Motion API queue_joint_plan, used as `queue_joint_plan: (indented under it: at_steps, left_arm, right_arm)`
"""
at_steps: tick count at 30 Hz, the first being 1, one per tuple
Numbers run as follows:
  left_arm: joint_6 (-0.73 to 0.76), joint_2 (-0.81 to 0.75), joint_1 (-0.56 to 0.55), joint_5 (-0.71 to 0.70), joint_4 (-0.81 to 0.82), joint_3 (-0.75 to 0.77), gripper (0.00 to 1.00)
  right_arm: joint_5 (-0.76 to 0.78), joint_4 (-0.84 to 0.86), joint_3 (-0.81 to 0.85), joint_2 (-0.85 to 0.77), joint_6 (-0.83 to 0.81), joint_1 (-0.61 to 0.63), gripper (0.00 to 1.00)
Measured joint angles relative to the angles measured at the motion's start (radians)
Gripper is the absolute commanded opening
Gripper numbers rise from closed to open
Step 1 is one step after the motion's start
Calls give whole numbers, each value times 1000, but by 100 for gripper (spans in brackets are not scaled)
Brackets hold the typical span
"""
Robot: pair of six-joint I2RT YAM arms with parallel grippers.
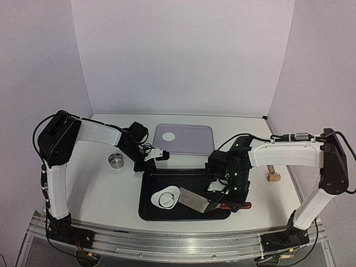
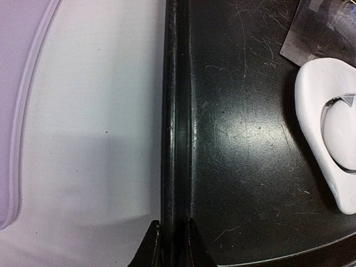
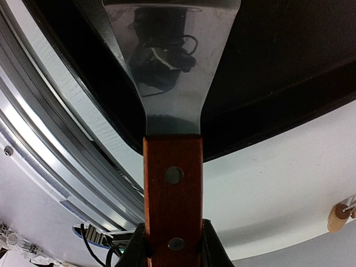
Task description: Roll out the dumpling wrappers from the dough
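Observation:
A black tray (image 1: 186, 214) lies at the front middle of the table. On it rests a flat white piece of dough (image 1: 167, 198) with a round cut in its middle, also at the right in the left wrist view (image 2: 320, 94). My left gripper (image 1: 164, 156) is shut on the tray's far left rim (image 2: 173, 139), one finger on each side of it. My right gripper (image 1: 230, 201) is shut on the wooden handle (image 3: 173, 183) of a steel spatula (image 1: 196, 201), whose blade (image 3: 172, 61) lies over the tray beside the dough. One dumpling wrapper (image 1: 168, 136) lies on the lavender board (image 1: 192, 142).
A small steel ring (image 1: 116, 161) stands on the table left of the tray. A wooden roller (image 1: 272, 175) lies at the right, its end showing in the right wrist view (image 3: 340, 214). The table's metal front rail (image 3: 50, 161) runs close under the spatula handle.

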Motion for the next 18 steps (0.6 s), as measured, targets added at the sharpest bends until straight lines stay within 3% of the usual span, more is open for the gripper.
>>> queue_joint_plan:
  at_steps: [18]
  left_arm:
    - [1, 0, 0, 0, 0, 0, 0]
  right_arm:
    - [-35, 40, 12, 6, -18, -1, 0]
